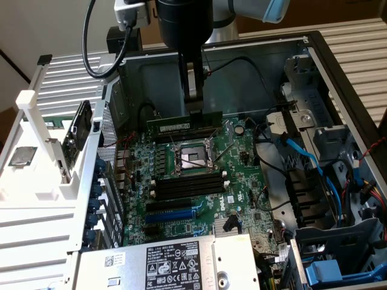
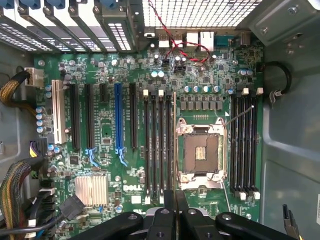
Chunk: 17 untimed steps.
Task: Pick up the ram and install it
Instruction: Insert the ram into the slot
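Currently the ram (image 1: pixel 181 125) hangs on edge, its long axis level and running across the exterior view, parallel to the black slots (image 2: pixel 159 145). It is a thin green stick with a pale label. The gripper (image 1: pixel 195 106) pinches its top edge, jaws nearly closed. It sits above the board (image 2: pixel 100 130) beside the socket (image 2: pixel 201 150), well apart from the case walls (image 1: pixel 254 78).

Pale wall (image 1: pixel 42 24) behind white slatted surface (image 1: pixel 357 39)

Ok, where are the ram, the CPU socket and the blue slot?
ram (image 1: pixel 181 125), exterior view, middle of its green face.
CPU socket (image 2: pixel 201 150), wrist view, centre of its dark contact field.
blue slot (image 2: pixel 118 120), wrist view, halfway along its length.
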Each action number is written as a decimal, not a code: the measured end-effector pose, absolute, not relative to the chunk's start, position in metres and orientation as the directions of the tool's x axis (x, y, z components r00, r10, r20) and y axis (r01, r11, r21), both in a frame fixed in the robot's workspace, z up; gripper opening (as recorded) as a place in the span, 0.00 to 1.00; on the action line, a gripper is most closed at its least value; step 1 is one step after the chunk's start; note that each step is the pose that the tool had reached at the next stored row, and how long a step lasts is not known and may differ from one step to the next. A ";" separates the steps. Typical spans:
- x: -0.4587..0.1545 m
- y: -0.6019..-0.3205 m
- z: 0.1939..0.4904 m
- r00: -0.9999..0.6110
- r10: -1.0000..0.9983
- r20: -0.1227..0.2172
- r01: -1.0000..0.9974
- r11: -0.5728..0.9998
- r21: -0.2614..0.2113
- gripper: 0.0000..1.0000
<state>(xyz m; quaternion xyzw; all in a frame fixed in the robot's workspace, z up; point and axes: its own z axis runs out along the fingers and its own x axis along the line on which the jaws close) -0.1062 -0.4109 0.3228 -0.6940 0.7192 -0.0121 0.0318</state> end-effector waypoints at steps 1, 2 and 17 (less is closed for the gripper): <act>-0.106 -0.410 0.323 -0.035 -0.999 -0.026 -0.997 0.037 -0.062 0.12; -0.106 -0.410 0.323 -0.035 -0.999 -0.024 -0.997 0.037 -0.062 0.12; -0.107 -0.414 0.313 -0.038 -0.999 -0.006 -0.997 0.039 -0.064 0.12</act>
